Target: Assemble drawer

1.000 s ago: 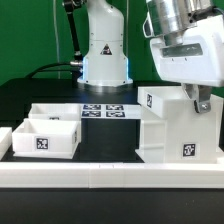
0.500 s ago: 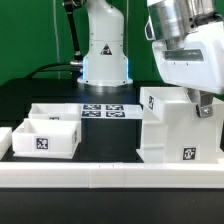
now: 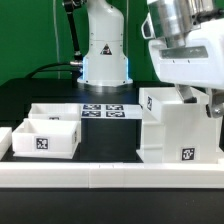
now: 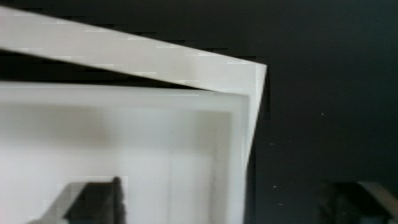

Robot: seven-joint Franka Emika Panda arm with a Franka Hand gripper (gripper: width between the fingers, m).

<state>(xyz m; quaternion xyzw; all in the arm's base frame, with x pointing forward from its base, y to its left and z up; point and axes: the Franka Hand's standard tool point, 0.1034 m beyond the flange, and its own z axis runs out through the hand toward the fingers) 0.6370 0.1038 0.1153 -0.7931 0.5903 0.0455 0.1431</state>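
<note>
Gripper (image 3: 203, 103) down at the top of the drawer case (image 3: 178, 130), by the bench edge at the exterior view's right. Spread wide, with nothing clamped: in the wrist view, dark fingers (image 4: 98, 200) well apart, and a top corner of the case's wall between them. Probably opening that way to let go of the wall of the case; no longer closed on it.

Now from the exterior view's left. Near the front edge of the bench (image 3: 110, 150), toward that left corner: the drawer box (image 3: 45, 138), open side up, likely parked there pending work on the case. Just beside it, at the very edge: another white part (image 3: 5, 140), mostly cut off. Toward the back edge, about midway: the marker board (image 3: 103, 111), lying flat. At the right: the drawer case, upright, directly under the gripper and well apart from the drawer box.
</note>
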